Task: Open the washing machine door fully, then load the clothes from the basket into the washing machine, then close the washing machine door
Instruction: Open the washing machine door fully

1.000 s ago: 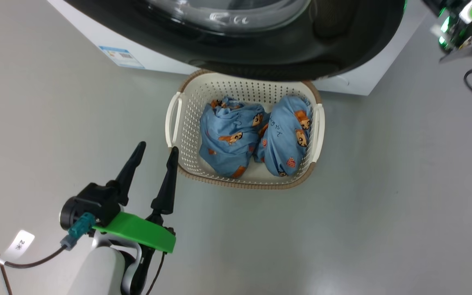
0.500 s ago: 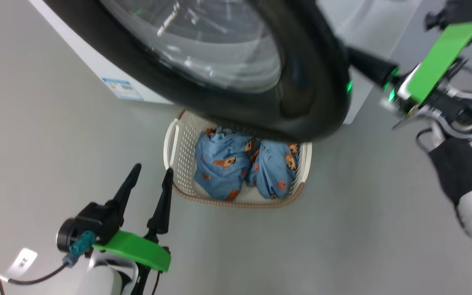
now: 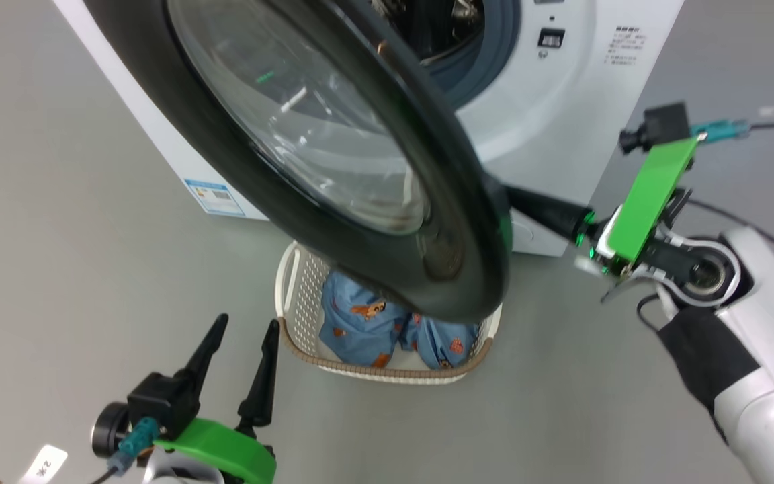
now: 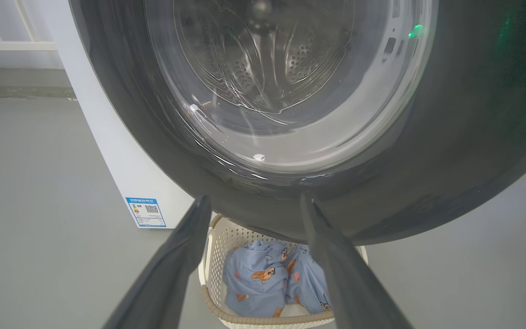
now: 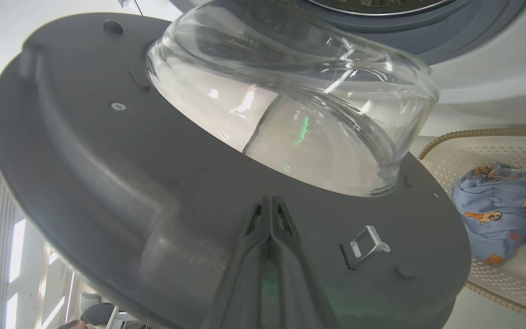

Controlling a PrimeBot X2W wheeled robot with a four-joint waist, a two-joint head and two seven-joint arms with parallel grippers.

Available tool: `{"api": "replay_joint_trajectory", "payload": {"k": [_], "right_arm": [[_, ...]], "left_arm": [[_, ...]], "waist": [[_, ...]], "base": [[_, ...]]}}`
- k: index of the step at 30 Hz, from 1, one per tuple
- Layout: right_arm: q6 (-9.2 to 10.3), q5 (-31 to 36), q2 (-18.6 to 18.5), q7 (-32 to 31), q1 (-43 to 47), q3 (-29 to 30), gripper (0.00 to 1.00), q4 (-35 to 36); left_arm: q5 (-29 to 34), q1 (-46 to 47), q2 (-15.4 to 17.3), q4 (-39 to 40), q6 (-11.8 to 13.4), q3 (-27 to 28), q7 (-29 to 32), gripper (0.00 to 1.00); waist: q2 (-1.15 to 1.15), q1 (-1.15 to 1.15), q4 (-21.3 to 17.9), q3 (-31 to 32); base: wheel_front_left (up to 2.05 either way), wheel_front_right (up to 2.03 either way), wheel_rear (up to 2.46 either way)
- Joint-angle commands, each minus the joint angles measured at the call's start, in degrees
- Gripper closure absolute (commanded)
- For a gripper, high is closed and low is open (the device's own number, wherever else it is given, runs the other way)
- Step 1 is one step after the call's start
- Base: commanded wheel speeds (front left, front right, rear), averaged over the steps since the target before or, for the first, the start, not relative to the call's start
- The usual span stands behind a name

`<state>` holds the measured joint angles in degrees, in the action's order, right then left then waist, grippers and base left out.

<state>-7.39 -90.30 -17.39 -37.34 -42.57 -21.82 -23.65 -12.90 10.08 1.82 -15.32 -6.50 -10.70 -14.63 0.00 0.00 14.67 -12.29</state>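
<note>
The washing machine door [image 3: 457, 262] stands partly open, its glossy black ring and glass porthole [image 3: 306, 134] swung out over the basket [image 3: 387, 374]. My right gripper [image 3: 521, 199] reaches in from the right behind the door's free edge. In the right wrist view it is shut [image 5: 270, 201], with its tips against the door's grey inner face [image 5: 121, 183], below the glass bulge [image 5: 290, 100]. The clothes [image 3: 360, 323], blue with orange bears, lie in the basket. My left gripper [image 3: 246, 326] hangs open and empty just left of the basket; its wrist view looks at the door's front [image 4: 450, 137].
The white washing machine [image 3: 562, 101] stands on a grey floor, its grey gasket [image 3: 488, 47] and drum mouth exposed at the top. A blue label [image 3: 216, 195] marks its lower front. A metal latch [image 5: 365, 244] sits on the door's inner face. Open floor lies left and right.
The head camera has tilted up, so the whole picture shifted. The door has swung further out from the machine, with my right gripper now behind its edge. The left gripper stays open.
</note>
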Motion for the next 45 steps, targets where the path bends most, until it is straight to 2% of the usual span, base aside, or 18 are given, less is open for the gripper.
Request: {"api": "replay_joint_trajectory", "payload": {"k": [1,28,45], "right_arm": [[-0.10,-0.02,1.29,-0.69,1.35,-1.01,1.00,2.17],[-0.10,-0.09,6.63,-3.40,9.70,-6.29,1.00,7.95],[-0.10,0.72,9.21,-0.53,12.24,-5.76,0.99,8.18]], "left_arm": [[0.60,-0.25,1.06,0.96,-0.21,2.10,-0.37,0.00],[0.87,-3.53,1.06,1.53,-0.25,2.11,-0.37,0.00],[1.40,-4.07,1.06,1.12,-0.58,2.74,-0.37,0.00]], "waist": [[0.00,0.00,0.36,1.38],[0.00,0.00,3.80,6.05],[0.00,0.00,2.81,7.93]], "base": [[0.00,0.00,0.00],[0.00,0.00,0.00],[0.00,0.00,0.00]]}}
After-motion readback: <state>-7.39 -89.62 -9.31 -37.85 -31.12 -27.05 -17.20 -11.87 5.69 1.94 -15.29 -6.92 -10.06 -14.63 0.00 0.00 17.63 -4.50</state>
